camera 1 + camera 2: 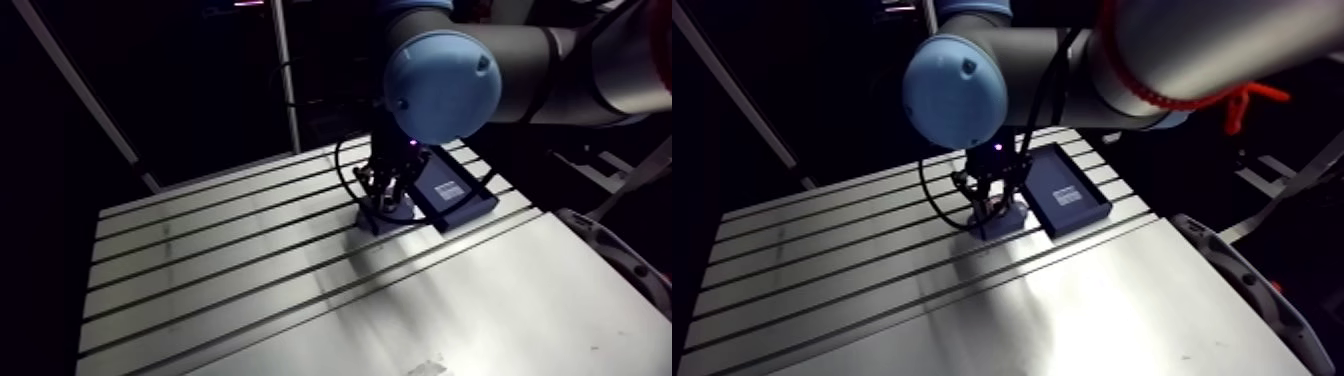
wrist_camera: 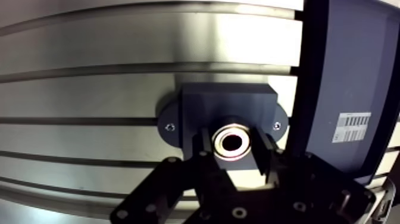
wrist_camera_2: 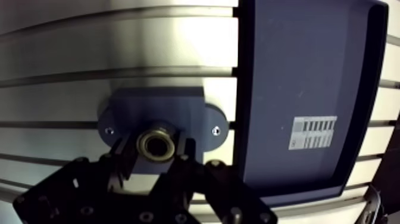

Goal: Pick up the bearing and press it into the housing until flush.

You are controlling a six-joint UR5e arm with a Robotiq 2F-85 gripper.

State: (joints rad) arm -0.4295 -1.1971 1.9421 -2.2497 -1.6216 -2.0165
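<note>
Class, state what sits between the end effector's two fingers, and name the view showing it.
The bearing, a metal ring, is clamped between the fingers of the end effector, at the housing; the wrist view shows it.

Dark grey tubular arm link (image 1: 1192, 50), rounded light-blue plastic joint cap (image 1: 443, 85), small violet wrist indicator light (image 1: 998, 147), matte black two-finger gripper (image 2: 232, 149), flat linkage plates (image 2: 149, 193) dotted with small round screw heads (image 2: 238, 211).
</note>
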